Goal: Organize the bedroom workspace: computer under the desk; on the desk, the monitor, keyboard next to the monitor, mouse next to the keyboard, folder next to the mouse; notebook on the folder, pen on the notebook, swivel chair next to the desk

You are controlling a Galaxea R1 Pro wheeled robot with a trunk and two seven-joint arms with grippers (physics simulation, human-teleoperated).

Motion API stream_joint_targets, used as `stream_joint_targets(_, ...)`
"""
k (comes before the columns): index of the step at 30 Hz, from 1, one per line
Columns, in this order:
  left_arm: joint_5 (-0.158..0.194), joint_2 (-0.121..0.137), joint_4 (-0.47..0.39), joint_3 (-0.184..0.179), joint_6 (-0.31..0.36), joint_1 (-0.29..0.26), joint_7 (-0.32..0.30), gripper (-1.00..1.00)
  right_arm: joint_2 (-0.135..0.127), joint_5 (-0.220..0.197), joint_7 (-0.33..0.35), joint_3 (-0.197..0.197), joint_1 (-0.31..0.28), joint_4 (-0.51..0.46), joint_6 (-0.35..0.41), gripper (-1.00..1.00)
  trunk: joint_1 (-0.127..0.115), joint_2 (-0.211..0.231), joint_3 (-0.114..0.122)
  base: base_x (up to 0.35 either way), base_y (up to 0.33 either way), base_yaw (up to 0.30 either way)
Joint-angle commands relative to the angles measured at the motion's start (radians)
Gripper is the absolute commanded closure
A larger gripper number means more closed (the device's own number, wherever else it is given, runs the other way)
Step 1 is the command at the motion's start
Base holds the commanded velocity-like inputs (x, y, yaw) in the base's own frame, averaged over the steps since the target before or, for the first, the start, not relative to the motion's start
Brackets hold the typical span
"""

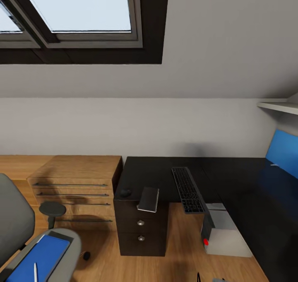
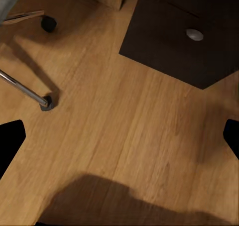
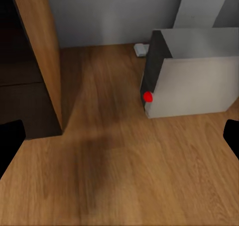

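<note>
Right now I am looking down from the head camera at the desk (image 1: 244, 199), a glossy black L-shaped top with a dark drawer unit (image 1: 140, 228) at its left end. I use the desk as my landmark.

The keyboard (image 1: 188, 189) lies on the desk, its near end sticking out past the edge, so it seems parked rather than finally placed. Beside it, toward the drawer end, the notebook (image 1: 148, 199) sits tilted and overhanging the desk edge, and the mouse (image 1: 125, 192) rests near the desk corner above the drawers. The computer (image 1: 225, 232), a light grey tower with a red dot, stands on the wooden floor under the desk, which already suits the task. A blue wall panel (image 1: 283, 151) rises behind the far side of the desk; I cannot make out the monitor.

The swivel chair (image 1: 16, 228) stands apart from the desk, off its drawer end. On its seat lies the folder (image 1: 39, 259) with the pen (image 1: 35, 272) on top, so I judge the folder is yet to be moved.

Both wrist cameras face the floor. Each arm's jaws show as dark tips at opposite picture edges, spread wide and holding nothing.
</note>
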Motion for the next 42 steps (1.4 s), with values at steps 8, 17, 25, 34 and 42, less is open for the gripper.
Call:
stream_joint_targets(8,0.011,0.009,-0.361,-0.008,0.280,0.004,0.181,-1.00,-0.006,-0.015,-0.012,0.002,-0.001,-0.093,0.000,-1.00,0.031,-0.057,-0.027,0.000,0.000,0.000)
stream_joint_targets(17,0.021,0.001,-0.695,-0.016,0.533,0.027,0.351,-1.00,-0.053,-0.219,0.016,-0.015,-0.001,-0.315,0.021,-1.00,0.065,-0.120,-0.055,0.000,0.000,0.000)
stream_joint_targets(25,0.052,-0.022,-0.918,-0.013,0.670,0.028,0.363,-1.00,-0.059,-0.650,0.240,-0.021,-0.001,-0.570,0.295,-1.00,0.096,-0.176,-0.080,0.000,0.000,0.000)
stream_joint_targets(34,0.056,-0.030,-0.918,0.029,0.699,0.027,0.363,-1.00,-0.096,-0.978,0.293,-0.080,-0.001,-0.719,0.522,-1.00,0.131,-0.239,-0.108,0.000,0.000,0.000)
stream_joint_targets(42,0.052,-0.032,-0.913,0.038,0.700,0.027,0.368,-1.00,-0.151,-1.089,0.475,-0.113,-0.001,-0.762,0.636,-1.00,0.161,-0.295,-0.133,0.000,0.000,0.000)
